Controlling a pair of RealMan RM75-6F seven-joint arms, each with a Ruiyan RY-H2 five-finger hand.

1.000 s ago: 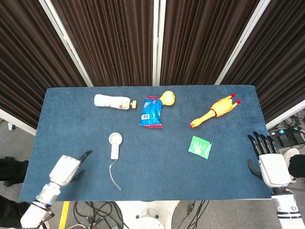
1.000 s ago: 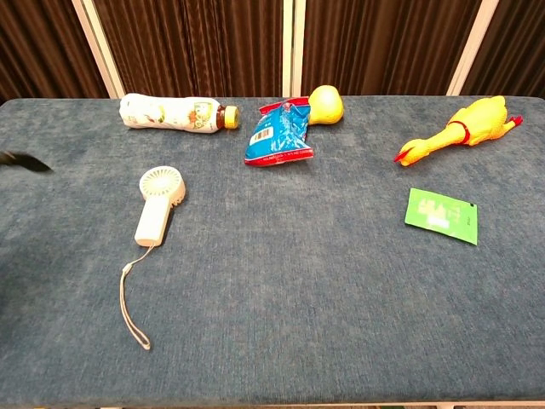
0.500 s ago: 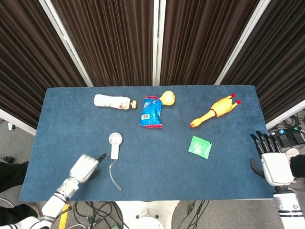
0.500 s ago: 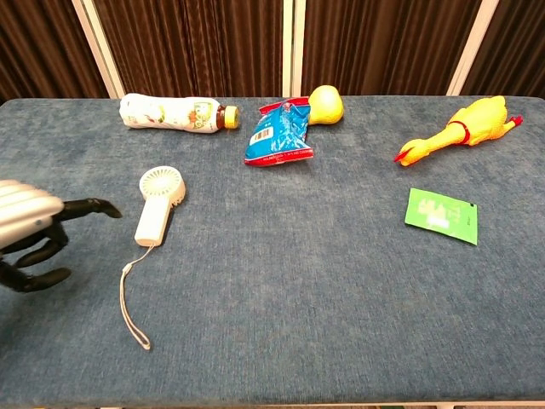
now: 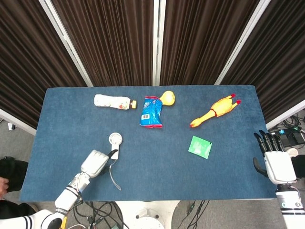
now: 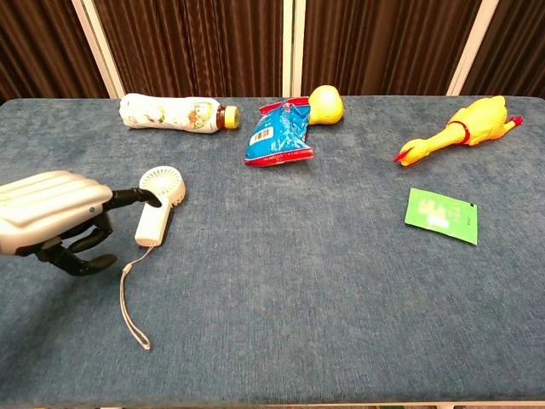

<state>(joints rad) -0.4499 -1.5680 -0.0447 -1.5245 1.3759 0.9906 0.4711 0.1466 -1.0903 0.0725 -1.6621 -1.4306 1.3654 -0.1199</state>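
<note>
Your left hand [image 6: 60, 217] sits low over the blue table [image 5: 157, 152], just beside the white handheld fan [image 6: 156, 207], which lies flat with its round head pointing away from you and its cord [image 6: 130, 307] trailing toward the near edge. The fingers [image 6: 132, 197] are curled under the hand, and only the thumb reaches toward the fan's handle; one dark fingertip lies at the handle's upper end, and from these views you cannot tell whether it touches. Nothing is gripped, so that hand is released. Your right hand [image 5: 275, 160] hangs at the table's right edge, fingers straight and apart, holding nothing, well apart from the green packet [image 5: 200, 147]. Along the far side lie a bottle [image 5: 113, 101] on its side, a blue snack bag [image 5: 151, 112], a yellow round toy [image 5: 167, 97] touching the bag, and a rubber chicken [image 5: 214, 110].
</note>
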